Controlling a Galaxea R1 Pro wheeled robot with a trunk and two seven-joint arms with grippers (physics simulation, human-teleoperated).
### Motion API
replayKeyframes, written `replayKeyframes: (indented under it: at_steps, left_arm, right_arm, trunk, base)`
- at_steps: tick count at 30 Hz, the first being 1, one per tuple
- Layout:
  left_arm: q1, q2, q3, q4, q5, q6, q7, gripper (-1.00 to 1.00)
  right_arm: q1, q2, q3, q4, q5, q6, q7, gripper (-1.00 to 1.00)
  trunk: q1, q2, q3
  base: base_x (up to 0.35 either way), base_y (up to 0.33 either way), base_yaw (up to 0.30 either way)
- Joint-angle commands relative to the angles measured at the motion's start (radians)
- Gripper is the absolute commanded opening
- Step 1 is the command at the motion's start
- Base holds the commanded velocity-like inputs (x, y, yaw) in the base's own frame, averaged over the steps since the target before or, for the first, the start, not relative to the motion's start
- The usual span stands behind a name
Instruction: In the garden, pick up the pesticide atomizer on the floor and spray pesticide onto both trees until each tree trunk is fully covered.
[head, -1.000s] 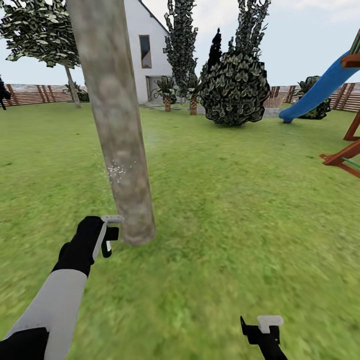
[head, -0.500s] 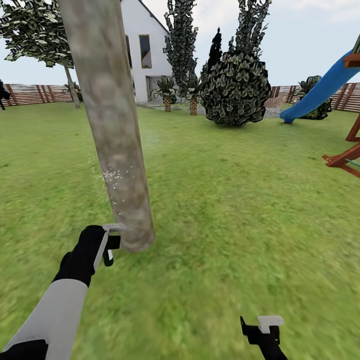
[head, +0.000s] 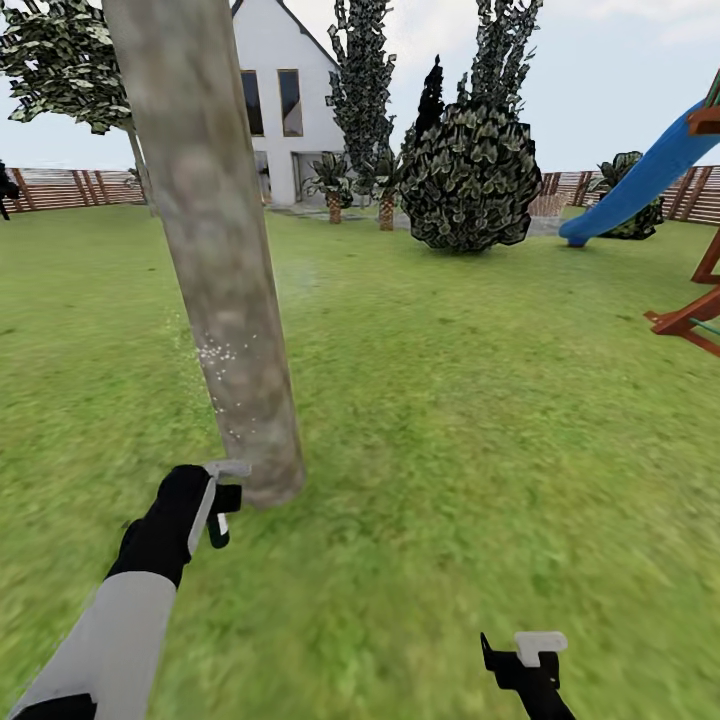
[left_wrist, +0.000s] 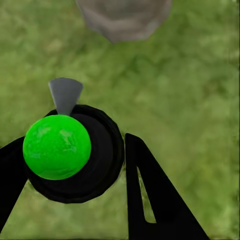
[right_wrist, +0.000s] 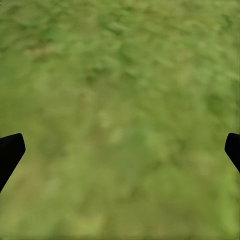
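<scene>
Green-capped atomizer (left_wrist: 57, 146), clamped in the left gripper (head: 215, 500), has dropped lower beside the trunk (head: 215, 250); right gripper (head: 520, 650) gapes empty.

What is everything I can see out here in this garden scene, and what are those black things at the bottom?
Thick pale grey-beige tree trunk: one, near left, white specks on its bark.
Green grass lawn: covers the ground.
White house: one, far behind the trunk.
Dark leafy rounded bush: one, centre back.
Blue slide: one, right, on a red-brown wooden frame.
Brown slatted fence: along the far edge.
Atomizer with bright green round cap: one, in the left gripper.
Left gripper: black, beside the trunk's base.
Right gripper: black, open, over grass.
</scene>
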Motion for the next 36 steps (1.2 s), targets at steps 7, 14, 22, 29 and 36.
replayKeyframes:
  at_steps: [7, 14, 22, 29, 36]
  left_arm:
    - [0.002, 0.021, 0.009, -0.012, -0.015, -0.005, 0.005, -1.0]
    - [0.029, 0.039, 0.022, -0.008, -0.013, -0.106, -0.002, -1.0]
    - [0.034, 0.037, 0.052, -0.007, -0.01, -0.109, -0.006, -1.0]
    - [0.035, 0.027, 0.053, -0.008, -0.009, -0.11, -0.006, -1.0]
    - [0.035, 0.026, 0.054, -0.006, -0.009, -0.11, -0.006, -1.0]
  right_arm:
    - [0.0, 0.0, 0.0, 0.001, 0.0, 0.0, 0.0, 1.0]
    - [0.001, 0.0, 0.0, 0.001, 0.0, 0.0, 0.0, 1.0]
    - [0.0, 0.0, 0.0, 0.001, 0.0, 0.001, 0.0, 1.0]
    - [0.0, 0.0, 0.0, 0.001, 0.0, 0.001, 0.0, 1.0]
    - [0.0, 0.0, 0.0, 0.033, -0.001, 0.001, -0.002, 1.0]
  trunk:
    - [0.0, 0.0, 0.0]
    - [0.0, 0.0, 0.0]
    - [0.0, 0.0, 0.0]
    - [0.0, 0.0, 0.0]
    - [0.0, 0.0, 0.0]
  base:
    - [0.0, 0.0, 0.179]
    - [0.0, 0.0, 0.134]
    - [0.123, -0.193, 0.001]
    - [0.037, -0.266, 0.007]
    - [0.0, -0.273, 0.23]
